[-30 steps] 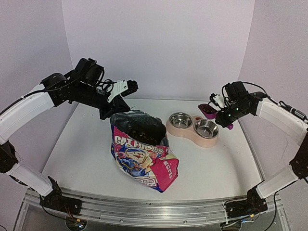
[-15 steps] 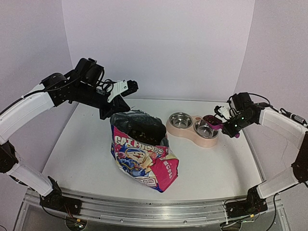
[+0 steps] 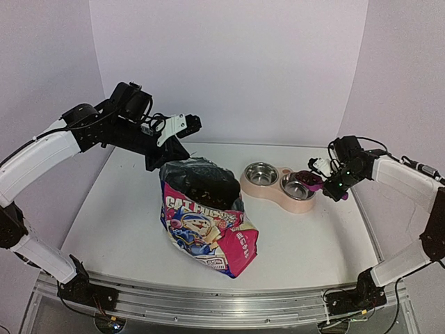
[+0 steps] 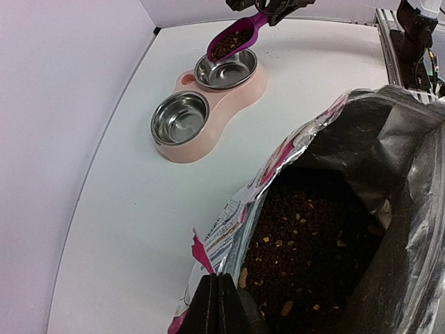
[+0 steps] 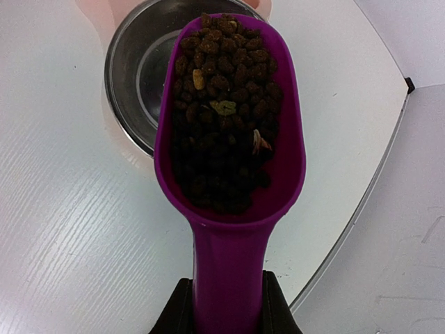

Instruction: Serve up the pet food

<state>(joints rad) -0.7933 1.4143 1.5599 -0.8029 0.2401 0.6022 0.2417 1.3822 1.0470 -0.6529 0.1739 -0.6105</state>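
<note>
the right gripper [image 5: 222,309] is clamped narrowly on the handle of a magenta plastic scoop [image 5: 231,243] heaped with small dark brown kibble pellets [image 5: 222,104], held over the right steel bowl [image 3: 297,186] of the pink double-bowl feeder [image 3: 272,192]. the left gripper [image 4: 221,306], fingers pressed together, pinches the rim of the glossy pink, blue and white cat food pouch [image 3: 205,226], which stands open with more kibble inside. a second ago the scoop hung higher, behind the feeder; the left arm hasn't moved.

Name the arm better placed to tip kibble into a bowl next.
Right. The right gripper holds the magenta scoop, loaded with kibble, its tip over a steel bowl. The left gripper clamps the pouch, farther away.
</note>
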